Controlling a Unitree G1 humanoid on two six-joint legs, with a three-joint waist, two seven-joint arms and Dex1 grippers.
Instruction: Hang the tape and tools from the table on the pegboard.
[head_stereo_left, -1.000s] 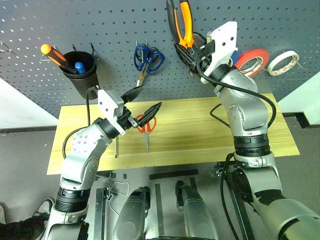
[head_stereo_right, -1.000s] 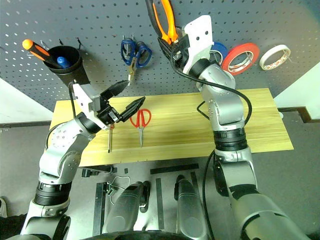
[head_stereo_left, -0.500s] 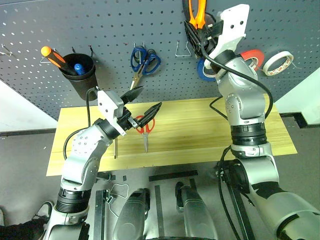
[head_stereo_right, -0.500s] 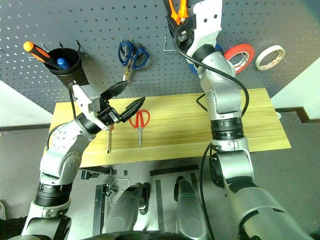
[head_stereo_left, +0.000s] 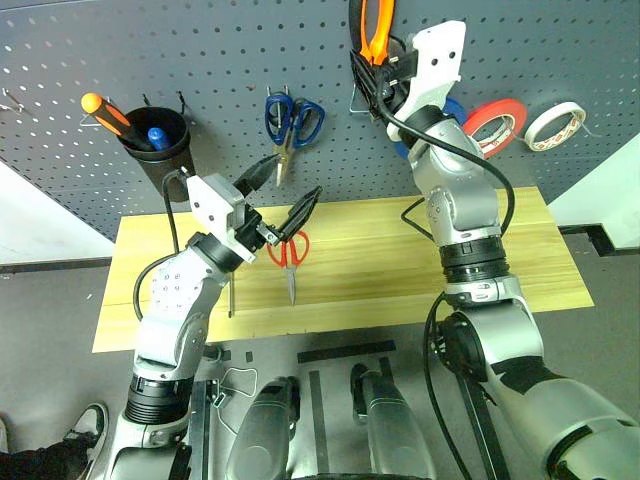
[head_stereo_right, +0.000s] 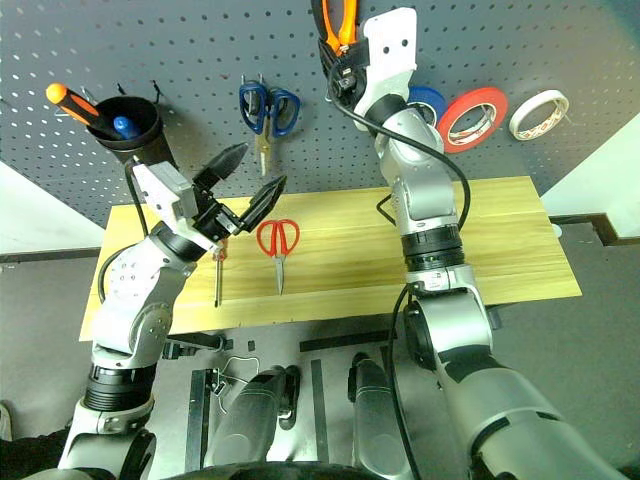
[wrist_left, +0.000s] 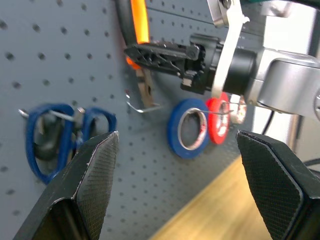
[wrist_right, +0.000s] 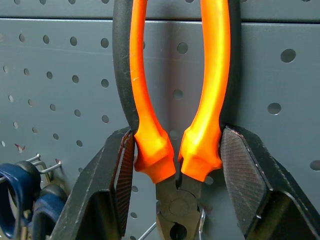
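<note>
Pegboard (head_stereo_left: 200, 60) fills the back of the scene, dark grey and dotted with holes, and below it lies the table (head_stereo_left: 400, 270) of light yellowish planks. Hanging on the board from the robot's left to its right are a black cup (head_stereo_left: 160, 150) holding an orange-handled screwdriver (head_stereo_left: 105, 110), a pair of blue-handled scissors (head_stereo_left: 292, 120), a blue roll (head_stereo_right: 428, 100) partly behind the right arm, the red tape (head_stereo_left: 497, 122) on its hook, and a smaller white roll (head_stereo_left: 556, 124). The right gripper (wrist_right: 175, 165) is raised against the board above the blue roll, its two black fingers (wrist_right: 112, 185) clamped on the pliers (head_stereo_left: 372, 35) just where the orange-and-black handles meet the pivot, handles pointing up along the board; a bare metal hook (wrist_left: 142, 105) sits just beside the pliers' head. The left gripper (head_stereo_left: 282, 190) hovers over the table's left half with its fingers spread wide and nothing between them, aimed toward the board. On the table beneath it lie the red-handled scissors (head_stereo_left: 289, 255), blades pointing toward the near edge, and just to their left the slim screwdriver (head_stereo_right: 217, 275), its red handle partly hidden under the gripper and its thin shaft running toward the near edge.
</note>
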